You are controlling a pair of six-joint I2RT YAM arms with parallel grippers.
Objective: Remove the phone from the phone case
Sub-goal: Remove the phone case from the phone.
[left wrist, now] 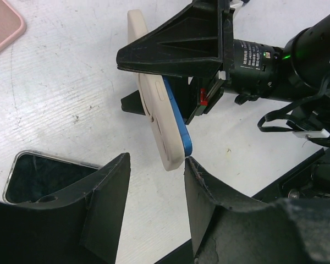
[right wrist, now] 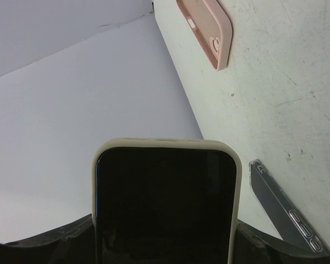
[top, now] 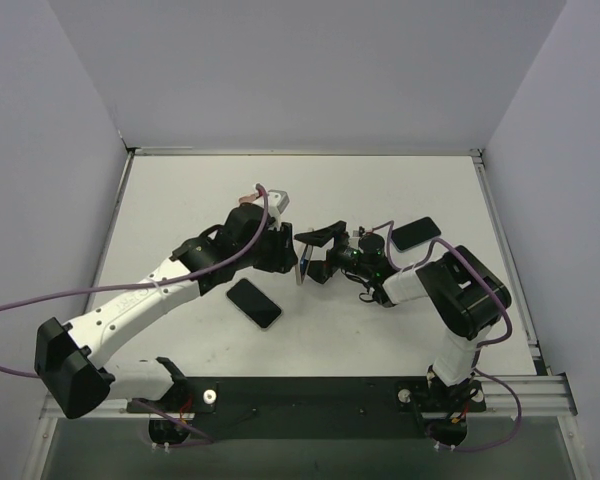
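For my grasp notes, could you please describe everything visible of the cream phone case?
The cream phone case looks like matte silicone with raised side buttons. It holds a dark-screened phone whose blue edge shows along one side. The right gripper clamps it on edge; the open left gripper sits just short of its end.

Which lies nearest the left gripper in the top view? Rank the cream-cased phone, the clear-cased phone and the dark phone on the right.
1. cream-cased phone, just off the left gripper, at centre.
2. clear-cased phone, lying flat, toward the bases.
3. dark phone, off to the right side.
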